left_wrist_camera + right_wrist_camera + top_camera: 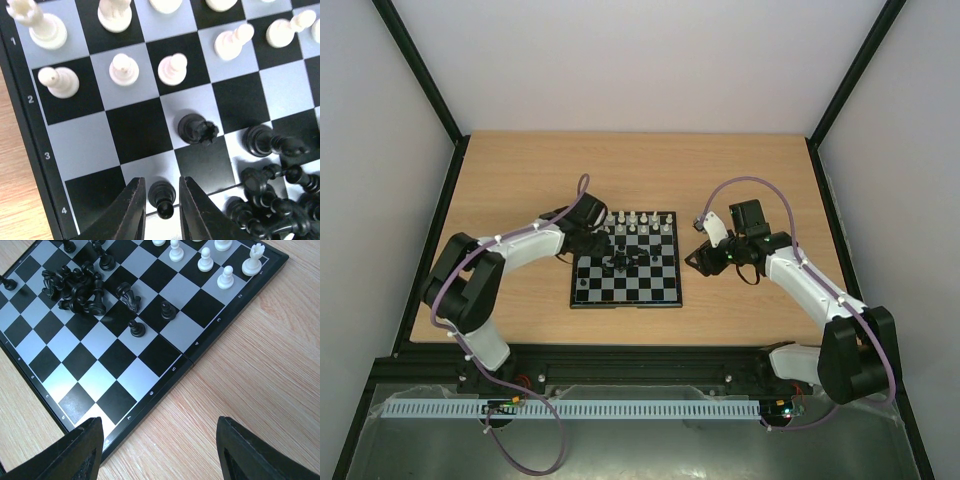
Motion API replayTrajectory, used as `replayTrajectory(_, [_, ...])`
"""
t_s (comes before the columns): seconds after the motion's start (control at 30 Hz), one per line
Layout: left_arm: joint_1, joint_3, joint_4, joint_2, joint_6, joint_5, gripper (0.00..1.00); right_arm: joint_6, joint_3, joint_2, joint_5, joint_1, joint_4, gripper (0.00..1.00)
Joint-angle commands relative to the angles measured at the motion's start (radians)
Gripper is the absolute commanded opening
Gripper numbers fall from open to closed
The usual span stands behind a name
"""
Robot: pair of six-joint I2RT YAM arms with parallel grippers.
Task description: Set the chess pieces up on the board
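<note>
Right now my left claw (161,186) sits low over the board (25,125) with its fingers (135,205) narrowed on either side of a standing black pawn (161,197). They are just beside it, but I cannot tell whether the pads are actually pressing on it. That pawn stands on the row marked 4, near the board's edge.

Just beyond it a black rook (197,129) stands alone, and to one side the black heap (272,200) lies tangled on the middle squares. Further out, the white pieces (122,70) stand in two tidy rows along the edge marked 1 and 2.

My right claw (160,452) is spread wide and holds nothing. It hangs over the bare table (240,365) just beside the board.

I judge the job about half done. White looks set. Black is nearly all left: most of it is in the heap, with only a few black pieces upright and scattered, such as a lone pawn (136,328). The squares near the 7 mark are bare, so black's home rows are not yet filled.

For writing, I read 1 to 4 on the border in the left wrist view and 2 to 7 in the right wrist view. Letters run along the other edge, too small to read. I see no brand.
</note>
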Motion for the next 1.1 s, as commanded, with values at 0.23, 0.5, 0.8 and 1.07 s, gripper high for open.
replayTrajectory(0.23, [-0.006,0.031,0.016,0.036,-0.01,0.003,0.13,-0.018,-0.01,0.018,-0.004,-0.003,-0.037,0.63])
replayTrajectory(0.5, [-0.011,0.033,0.01,0.049,-0.012,-0.005,0.09,-0.019,-0.01,0.022,-0.004,-0.003,-0.04,0.63])
replayTrajectory(0.8, [-0.031,0.011,-0.056,-0.053,-0.014,-0.03,0.04,-0.021,-0.009,0.023,-0.005,-0.003,-0.04,0.63])
replayTrajectory(1.07, [-0.092,-0.088,-0.111,-0.23,-0.051,-0.04,0.04,-0.023,-0.008,0.025,-0.004,-0.003,-0.04,0.63])
